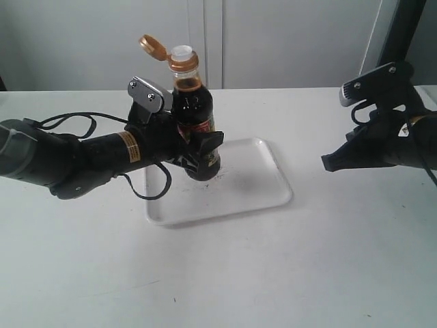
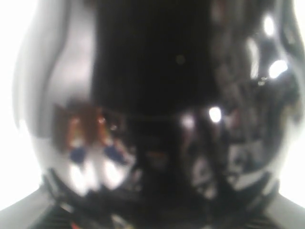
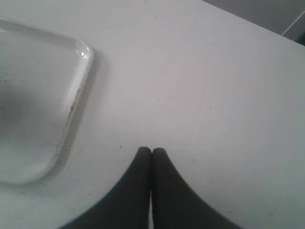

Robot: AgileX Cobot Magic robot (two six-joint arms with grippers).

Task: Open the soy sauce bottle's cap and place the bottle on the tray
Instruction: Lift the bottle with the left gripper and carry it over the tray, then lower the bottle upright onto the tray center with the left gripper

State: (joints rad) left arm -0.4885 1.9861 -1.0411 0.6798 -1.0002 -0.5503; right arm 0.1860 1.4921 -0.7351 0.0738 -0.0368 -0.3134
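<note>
The soy sauce bottle (image 1: 194, 116) stands upright over the left part of the white tray (image 1: 263, 184), with my left gripper (image 1: 198, 147) shut around its body. I cannot tell whether its base touches the tray. Its golden-brown cap (image 1: 153, 47) is flipped open to the left, baring the white spout (image 1: 182, 51). The left wrist view is filled by the bottle's dark glass (image 2: 152, 71), blurred. My right gripper (image 1: 326, 164) hovers to the right of the tray, shut and holding nothing; its fingertips (image 3: 144, 153) meet over bare table beside the tray's corner (image 3: 83, 50).
A white table (image 1: 273, 273) carries everything. Black cables (image 1: 68, 123) loop behind the left arm. White cabinet doors (image 1: 273, 41) form the back wall, with a dark post (image 1: 403, 34) at the far right.
</note>
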